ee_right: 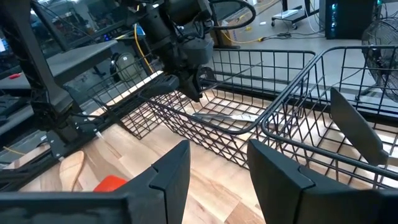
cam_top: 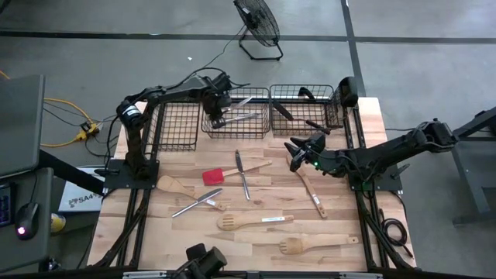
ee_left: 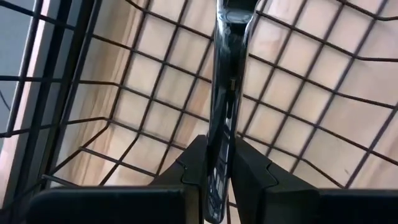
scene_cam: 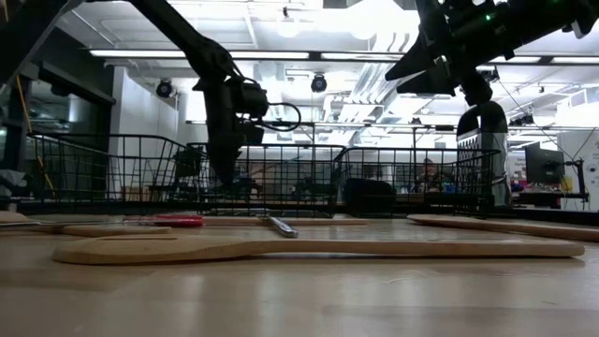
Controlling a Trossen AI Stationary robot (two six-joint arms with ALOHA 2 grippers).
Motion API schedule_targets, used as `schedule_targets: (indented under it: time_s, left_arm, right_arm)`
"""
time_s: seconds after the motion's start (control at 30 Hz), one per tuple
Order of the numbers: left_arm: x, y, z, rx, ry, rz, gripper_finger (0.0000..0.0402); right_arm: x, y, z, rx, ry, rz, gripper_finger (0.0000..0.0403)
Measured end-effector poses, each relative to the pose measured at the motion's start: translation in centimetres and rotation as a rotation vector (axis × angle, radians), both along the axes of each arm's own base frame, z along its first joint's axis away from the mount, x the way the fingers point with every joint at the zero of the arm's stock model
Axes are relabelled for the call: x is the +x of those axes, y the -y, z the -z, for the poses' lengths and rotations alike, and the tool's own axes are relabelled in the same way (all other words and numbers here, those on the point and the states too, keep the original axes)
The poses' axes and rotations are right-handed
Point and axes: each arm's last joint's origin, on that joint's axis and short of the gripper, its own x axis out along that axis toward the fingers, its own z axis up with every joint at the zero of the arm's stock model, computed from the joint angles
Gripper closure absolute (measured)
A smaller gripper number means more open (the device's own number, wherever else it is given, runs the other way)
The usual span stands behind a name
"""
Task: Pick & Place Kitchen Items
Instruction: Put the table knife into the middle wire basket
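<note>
High view is giving me the count; three wire baskets are sitting along the far edge of the bench (cam_top: 364,225), and I am holding the left tool (cam_top: 219,116) down in the middle basket (cam_top: 236,132), clamped on a shiny metal utensil (ee_left: 224,93) with the fingers (ee_left: 193,165) pinching its handle; a second silver piece (cam_top: 240,118) is already lying in that basket, and black-handled tools (cam_top: 298,116) are lying in the right basket (cam_top: 304,128); the left basket (cam_top: 174,143) is looking bare. I am keeping the right tool (cam_top: 298,151) hovering just in front of the right basket, its jaws apart and carrying nothing, above the wooden spoon (cam_top: 311,192). Left on the bench I am seeing the red spatula (cam_top: 213,176), a knife (cam_top: 242,174), and several wooden spoons and slotted spatulas, so I am judging this less than half done.
</note>
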Motion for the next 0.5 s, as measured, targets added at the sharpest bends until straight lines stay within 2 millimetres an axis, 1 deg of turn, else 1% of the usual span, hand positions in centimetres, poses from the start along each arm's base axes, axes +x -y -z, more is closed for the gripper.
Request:
schedule_targets:
  time_s: [0.17, 0.5]
  left_arm:
    - [0.2, 0.3, 0.0, -0.004, -0.005, 0.026, 0.036]
    - [1.5, 0.6, -1.7, -0.083, 0.105, -0.044, 0.036]
  right_arm:
    - [0.0, 0.0, 0.0, 0.002, 0.003, 0.004, 0.0251]
    - [0.0, 0.0, 0.0, 0.011, 0.008, 0.022, 0.0251]
